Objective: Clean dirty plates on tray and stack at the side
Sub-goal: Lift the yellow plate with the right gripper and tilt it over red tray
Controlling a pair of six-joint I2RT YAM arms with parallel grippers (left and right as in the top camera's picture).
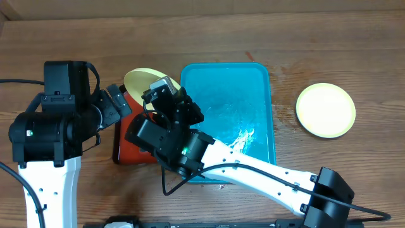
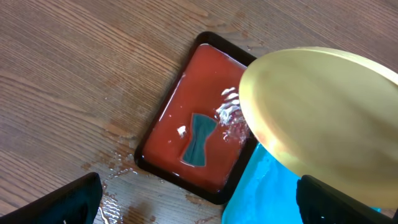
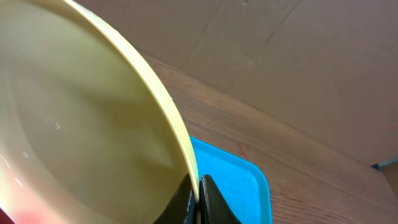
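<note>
Yellow-green plate (image 1: pixel 140 80) is clamped at its rim by the right gripper (image 3: pixel 199 198), centre-left of the overhead frame. Jaws of the left gripper (image 2: pixel 199 206) are spread wide, empty.

Two trays side by side mid-bench, a plate at each end.
The smaller tray (image 1: pixel 121 152) sits just left of the tray (image 1: pixel 253 82). A held plate (image 1: pixel 140 78) tilts above the smaller tray's far end, pinched at its rim by the right end effector (image 3: pixel 198 200). A second plate (image 1: pixel 326 111) lies flat on the bench (image 1: pixel 354 38), right of the tray.
</note>
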